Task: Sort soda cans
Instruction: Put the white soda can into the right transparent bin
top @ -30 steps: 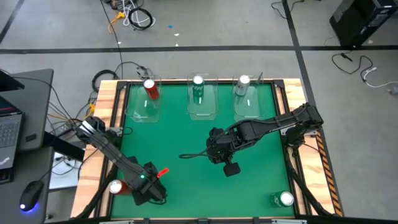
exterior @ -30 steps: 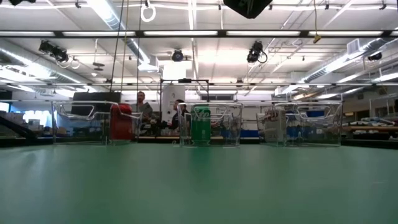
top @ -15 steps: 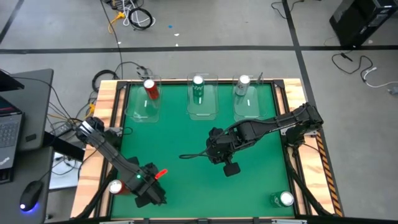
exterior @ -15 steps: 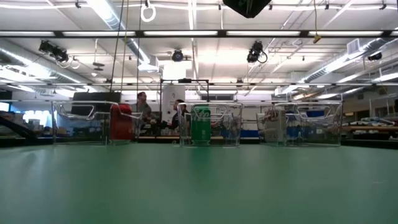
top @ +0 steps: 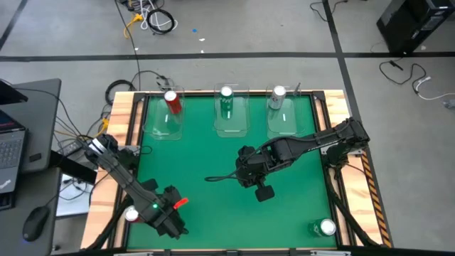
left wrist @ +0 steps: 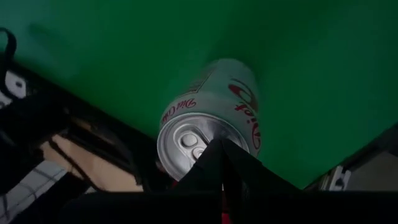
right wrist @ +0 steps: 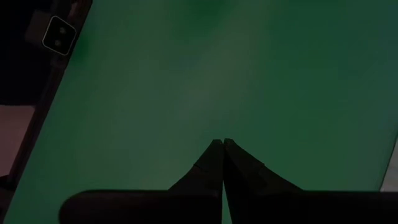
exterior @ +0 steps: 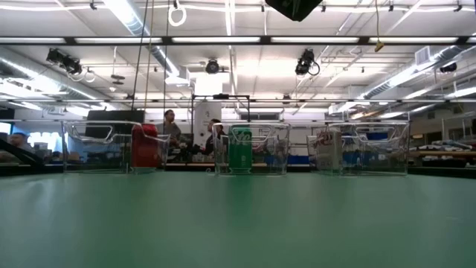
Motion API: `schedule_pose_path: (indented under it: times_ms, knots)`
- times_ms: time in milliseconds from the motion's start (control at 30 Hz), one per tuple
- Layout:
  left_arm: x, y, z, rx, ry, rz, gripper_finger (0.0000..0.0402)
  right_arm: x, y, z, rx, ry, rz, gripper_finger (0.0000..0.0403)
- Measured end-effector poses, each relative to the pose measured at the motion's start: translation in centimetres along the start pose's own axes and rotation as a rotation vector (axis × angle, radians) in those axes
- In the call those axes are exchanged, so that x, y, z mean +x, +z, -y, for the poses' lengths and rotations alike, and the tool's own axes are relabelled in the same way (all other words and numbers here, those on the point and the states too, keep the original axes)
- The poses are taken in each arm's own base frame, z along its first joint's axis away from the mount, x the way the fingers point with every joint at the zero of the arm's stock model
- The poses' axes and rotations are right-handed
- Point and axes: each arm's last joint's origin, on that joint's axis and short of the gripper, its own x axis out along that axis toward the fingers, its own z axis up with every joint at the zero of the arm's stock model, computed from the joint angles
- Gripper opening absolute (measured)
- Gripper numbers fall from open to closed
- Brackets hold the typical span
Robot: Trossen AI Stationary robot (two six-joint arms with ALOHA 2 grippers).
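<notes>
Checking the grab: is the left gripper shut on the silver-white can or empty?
Shut and empty: the left gripper has its fingers pressed together with nothing between them; the silver-white can sits just beyond their tips.

Six soda cans [top: 170, 101], three clear bins [top: 232, 125], two arms [top: 306, 146]

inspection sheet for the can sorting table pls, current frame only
Surface: green mat, wooden frame.
Cans: red can, green can and silver can each in a clear bin at the far edge. Loose: red can and silver Diet Coke can near left corner, green can near right corner.
Clutter: nothing seen on the mat.
Grippers: left gripper shut, empty, tips beside the Diet Coke can; right gripper shut, empty, above mid-mat.
Cables: black cable on right arm; cables on floor.
Surroundings: laptop, mouse; people behind bins.
</notes>
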Motion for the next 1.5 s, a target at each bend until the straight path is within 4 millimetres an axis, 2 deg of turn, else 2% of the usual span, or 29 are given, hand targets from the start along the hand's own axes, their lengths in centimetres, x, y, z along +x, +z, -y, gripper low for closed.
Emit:
schedule_pose_path:
  times_ms: [267,433,633,733,800,900,1000,1100,1267,1500]
  knots:
    - [-0.2,-0.2,-0.2,-0.001,0.03,-0.002,0.0001,0.0,0.1,0.0,-0.007,-0.001,0.015,0.0016]
    - [-1.6,-0.4,-0.3,-0.001,-0.038,-0.034,0.0004,0.0,0.5,0.1,-0.02,-0.005,0.055,0.0018]
    - [-2.4,-0.5,-0.2,0.007,-0.085,-0.059,0.0052,0.2,1.0,0.1,-0.045,-0.01,0.116,0.0016]
    - [-2.4,-0.5,-0.2,0.007,-0.087,-0.074,0.0079,1.7,0.8,0.2,-0.059,-0.013,0.135,0.0015]
    - [-2.4,-0.8,-0.1,-0.01,-0.086,-0.09,0.0082,3.2,0.4,0.3,-0.06,-0.014,0.154,0.0012]
    - [-2.4,-1.4,0.1,-0.039,-0.083,-0.099,0.0059,6.0,-0.4,0.7,-0.057,-0.021,0.218,0.0007]
    - [-2.7,-2.4,0.3,-0.041,-0.085,-0.067,0.0016,8.2,-0.9,1.1,-0.038,-0.017,0.35,0.0007]
    - [-2.9,-3.4,0.6,-0.08,-0.075,0.024,0.0007,9.8,-1.5,1.9,-0.001,-0.013,0.506,0.0007]
    - [-2.6,-5.2,0.9,-0.185,-0.062,0.102,0.0003,10.6,-2.2,3.1,0.071,-0.023,0.72,0.0007]
    - [-2.2,-6.2,1.0,-0.353,-0.061,0.145,0.0001,10.3,-1.7,3.1,0.061,-0.024,0.832,0.0007]
